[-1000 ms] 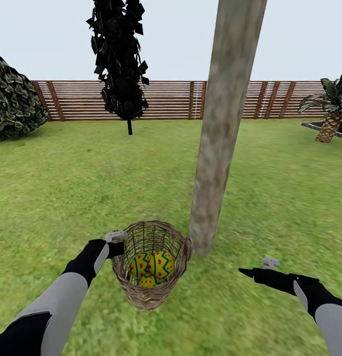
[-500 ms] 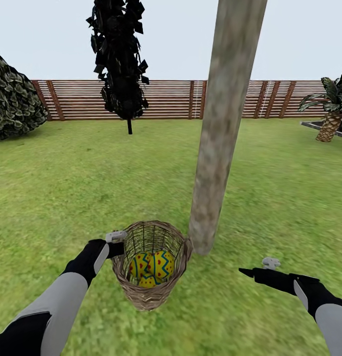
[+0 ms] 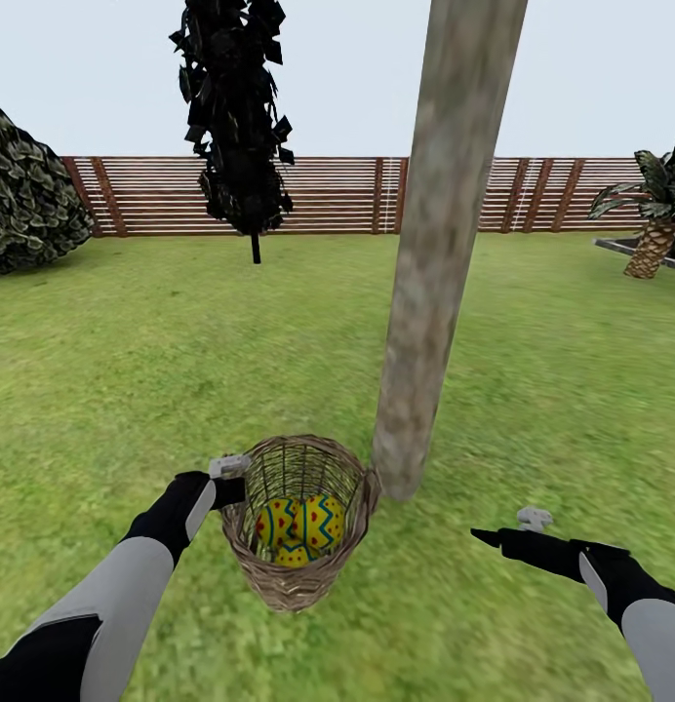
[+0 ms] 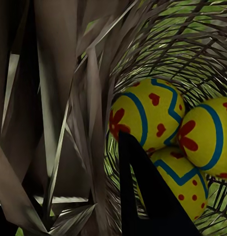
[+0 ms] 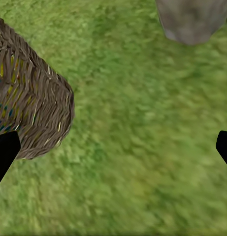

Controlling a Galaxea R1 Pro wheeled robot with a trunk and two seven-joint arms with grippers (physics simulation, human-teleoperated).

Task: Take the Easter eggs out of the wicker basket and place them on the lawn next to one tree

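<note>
The wicker basket [image 3: 297, 575] is held above the lawn [image 3: 133, 370], clear of the thick pale tree [image 3: 425, 292]. Three yellow Easter eggs lie inside it: one [image 3: 276, 522] at the left, one [image 3: 320, 517] at the right, one [image 3: 294, 557] nearest me. My left gripper [image 3: 235, 483] is at the basket's left rim. In the left wrist view one black finger [image 4: 143, 196] sits inside the basket beside the eggs [image 4: 145, 115], with the woven wall [image 4: 88, 123] pinched against it. My right gripper [image 3: 484, 535] hovers open above grass to the basket's right, its fingers [image 5: 5, 152] spread wide.
A thin-stemmed black-leaved tree [image 3: 235, 127] stands far back, a round dark bush [image 3: 25, 190] at the far left, a palm [image 3: 655, 239] at the far right. A brown slat fence [image 3: 337, 195] bounds the lawn. Open grass [image 5: 143, 147] lies right of the basket, by the trunk [image 5: 192, 19].
</note>
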